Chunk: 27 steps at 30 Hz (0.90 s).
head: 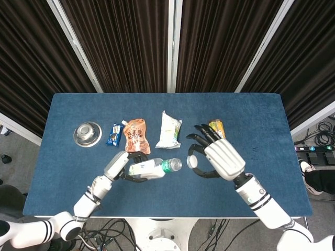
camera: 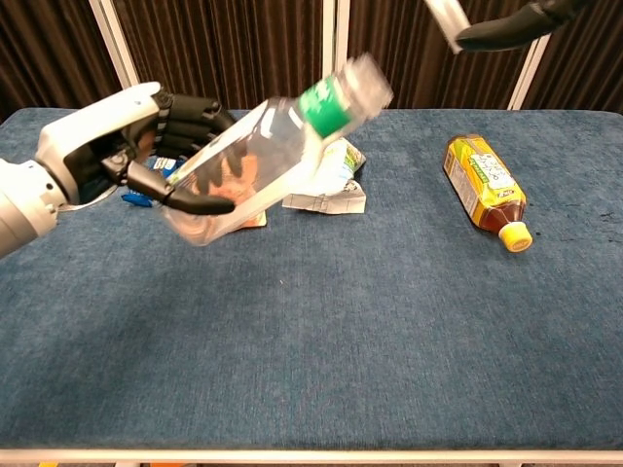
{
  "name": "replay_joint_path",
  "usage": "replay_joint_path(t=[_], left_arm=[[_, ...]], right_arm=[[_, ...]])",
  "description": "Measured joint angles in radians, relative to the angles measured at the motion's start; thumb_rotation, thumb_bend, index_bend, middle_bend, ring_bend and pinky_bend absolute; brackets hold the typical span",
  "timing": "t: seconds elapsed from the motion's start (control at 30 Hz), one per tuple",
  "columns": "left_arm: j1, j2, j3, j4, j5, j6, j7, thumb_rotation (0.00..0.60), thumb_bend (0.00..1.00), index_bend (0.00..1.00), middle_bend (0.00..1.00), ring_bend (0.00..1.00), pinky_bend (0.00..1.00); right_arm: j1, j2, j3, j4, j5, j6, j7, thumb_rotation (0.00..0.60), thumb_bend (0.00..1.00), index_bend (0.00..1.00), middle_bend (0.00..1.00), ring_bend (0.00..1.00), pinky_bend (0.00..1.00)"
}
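My left hand (head: 119, 164) (camera: 107, 146) grips a clear plastic bottle (head: 152, 168) (camera: 263, 161) with a green label, held above the blue table (head: 261, 120) with its neck tilted toward the right. The bottle's mouth is bare and blurred in the chest view. My right hand (head: 220, 159) (camera: 516, 24) pinches a small white cap (head: 192, 162) (camera: 446, 17) a short way to the right of the mouth, apart from it. In the chest view only the fingertips of that hand show, at the top edge.
Along the middle of the table lie a steel bowl (head: 87, 133), a blue snack packet (head: 114, 134), an orange pouch (head: 136, 136), a white packet (head: 169, 129) (camera: 331, 185) and a yellow tea bottle (head: 214, 124) (camera: 484, 180) on its side, partly behind my right hand.
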Motion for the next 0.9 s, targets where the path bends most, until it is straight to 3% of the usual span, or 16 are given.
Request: replay_joint_path(t=[0.27,0.53,0.6,0.8,0.9], left_arm=[[0.015,0.039,0.03,0.07,-0.039,-0.059,0.168,0.6,0.21,0.64,0.59,0.51,0.49],[0.027,0.042,0.042,0.138,-0.135,-0.153,0.372,0.6,0.21,0.63,0.58,0.5,0.47],[0.031,0.03,0.04,0.153,-0.15,-0.165,0.396,0.6,0.21,0.6,0.55,0.47,0.45],[0.03,0.033,0.04,0.138,-0.165,-0.198,0.442,0.6,0.18,0.33,0.32,0.22,0.29],[0.032,0.051,0.041,0.102,-0.164,-0.197,0.463,0.6,0.18,0.27,0.25,0.16,0.25]], right_arm=[[-0.034,0.045,-0.027,0.033,0.033,-0.016,0.039,0.6,0.29,0.61,0.19,0.0,0.0],[-0.034,0.023,-0.06,0.1,0.075,-0.073,0.028,0.6,0.29,0.61,0.19,0.0,0.0],[-0.032,0.012,-0.066,0.115,0.088,-0.083,0.015,0.6,0.29,0.61,0.19,0.0,0.0],[-0.022,-0.049,-0.087,0.185,0.133,-0.117,-0.019,0.6,0.29,0.61,0.19,0.0,0.0],[-0.013,-0.097,-0.098,0.235,0.152,-0.137,-0.037,0.6,0.29,0.62,0.19,0.0,0.0]])
